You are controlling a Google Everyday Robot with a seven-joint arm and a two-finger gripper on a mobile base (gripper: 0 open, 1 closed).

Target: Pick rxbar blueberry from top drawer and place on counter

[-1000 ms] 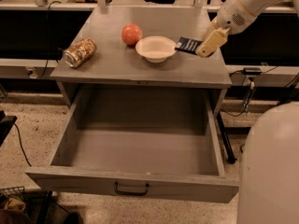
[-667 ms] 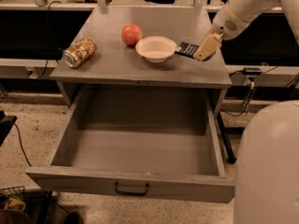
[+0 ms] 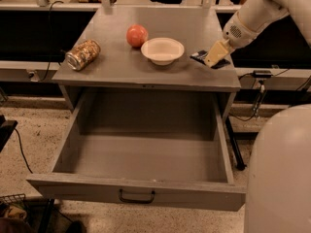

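Placement looks close to done, operator. The rxbar blueberry (image 3: 198,56) sits at the right-hand end of the bench (image 3: 116,69), low against the surface or touching it, just beside the white bowl (image 3: 162,50) and near the bench's right edge. Your gripper (image 3: 215,56) is right over it, reaching in from the upper right. The jaws look closed across the bar's narrow width, with dark wrapper showing on either side of them. The top drawer (image 3: 194,195) hangs fully open below, and no bar shows inside it.

Treat the bar as light, thin and flat, with a slick wrapper that can slide under a loose pinch. It will probably flex a little, so a firm hold across the middle suits it better than one at an end, where the sealed flap would fold. The bar is not fragile, but the bowl would skid if you nudge it. I judge you should let the bar lie flat before you release. The red fruit (image 3: 137,35) and the tipped can (image 3: 82,55) lie well apart to the left.
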